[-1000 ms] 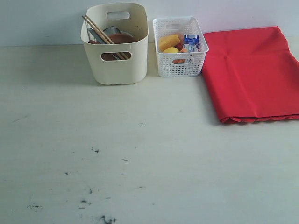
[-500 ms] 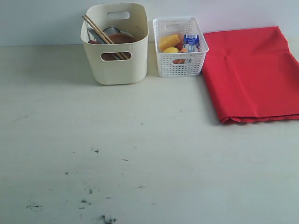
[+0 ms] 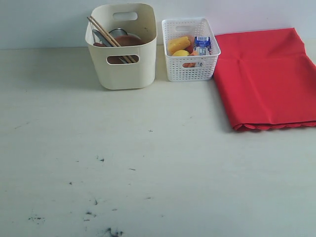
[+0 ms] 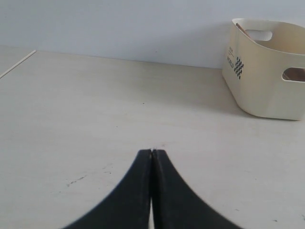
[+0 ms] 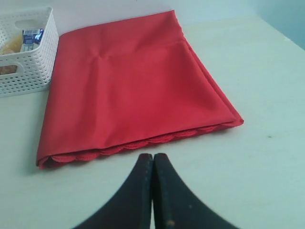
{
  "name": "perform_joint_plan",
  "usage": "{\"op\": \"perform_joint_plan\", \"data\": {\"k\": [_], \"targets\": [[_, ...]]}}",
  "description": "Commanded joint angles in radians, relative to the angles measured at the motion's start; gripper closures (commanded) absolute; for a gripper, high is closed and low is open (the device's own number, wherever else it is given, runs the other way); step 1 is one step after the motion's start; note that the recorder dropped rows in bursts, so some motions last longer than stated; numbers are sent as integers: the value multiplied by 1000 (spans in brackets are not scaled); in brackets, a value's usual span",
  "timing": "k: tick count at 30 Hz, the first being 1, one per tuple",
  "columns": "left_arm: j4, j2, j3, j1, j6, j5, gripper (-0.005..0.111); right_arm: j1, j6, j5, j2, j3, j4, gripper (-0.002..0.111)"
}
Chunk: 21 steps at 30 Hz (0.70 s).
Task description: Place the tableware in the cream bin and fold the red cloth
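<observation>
Standing at the back of the pale table (image 3: 148, 163), the cream bin (image 3: 123, 64) holds the tableware. The pair of wooden chopsticks (image 3: 106, 37) leans out over its left rim, the round brown plate (image 3: 129, 39) shows inside and through the front handle cut-out, and the rim of the steel cup (image 3: 117, 32) shows behind the plate. The other pieces lie too deep in the bin to tell apart. Just beside the bin, on its right in the exterior view, sits the white lattice basket (image 3: 190, 69) with a yellow food piece (image 3: 178, 43) and the blue-white milk carton (image 3: 202, 43) in it. Beyond the basket, on the side away from the bin, the red cloth (image 3: 269, 79) lies flat on the table, folded over on itself into a rectangle. Its scalloped edges are stacked along the near side, and its left edge comes close against the basket. Neither arm shows in the exterior view. In the left wrist view the left gripper (image 4: 151, 151) has its black jaws pressed together with nothing between them, above bare table and well apart from the bin (image 4: 267, 90). In the right wrist view the right gripper (image 5: 153, 155) is likewise closed and empty, just off the scalloped edge of the cloth (image 5: 133, 86), far from the bin.
</observation>
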Motion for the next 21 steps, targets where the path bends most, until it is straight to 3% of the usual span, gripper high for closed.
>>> {"op": "perform_joint_plan", "data": {"k": [1,10,21], "targets": [[-7,-6,-1,1,3,-3,106,17,20,72,-112,37,20,108],[-7,-6,-1,1,3,-3,106,147,20,131,-358,91,31,108],[-7,-6,-1,1,3,-3,106,154,18,162,-401,97,71,108]]}}
